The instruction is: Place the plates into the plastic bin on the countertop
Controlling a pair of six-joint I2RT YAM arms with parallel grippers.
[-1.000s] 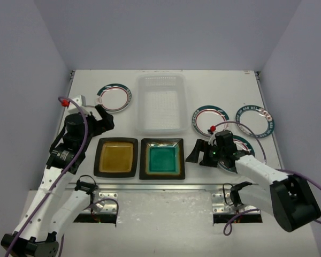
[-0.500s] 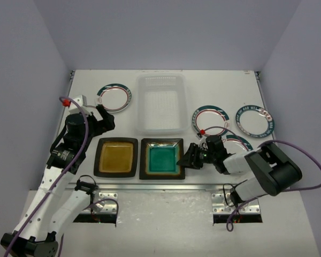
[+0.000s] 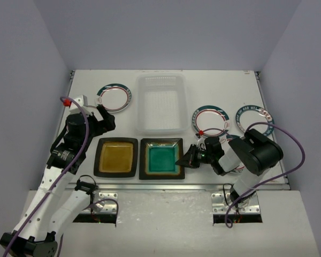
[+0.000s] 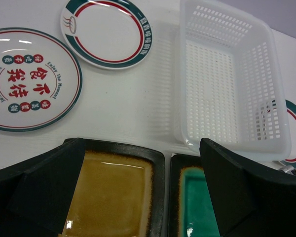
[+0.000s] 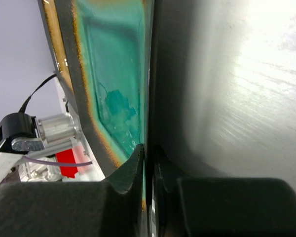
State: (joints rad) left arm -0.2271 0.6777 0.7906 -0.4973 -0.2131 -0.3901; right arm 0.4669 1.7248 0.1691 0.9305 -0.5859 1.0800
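High rear overview, left wrist low looking forward, right wrist close-up, all share teal plate [image 3: 162, 159]

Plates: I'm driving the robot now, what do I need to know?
Left pincer open, near the amber plate's far edge.
Right pincer shut on the teal plate's right rim; plate on the countertop.
Round plates lie on both sides of the plastic bin.
Done: no plate is in the bin.
Left: all of them.

White plate [image 4: 24, 81] reads "Enjoy The Moment" beside red Chinese characters.
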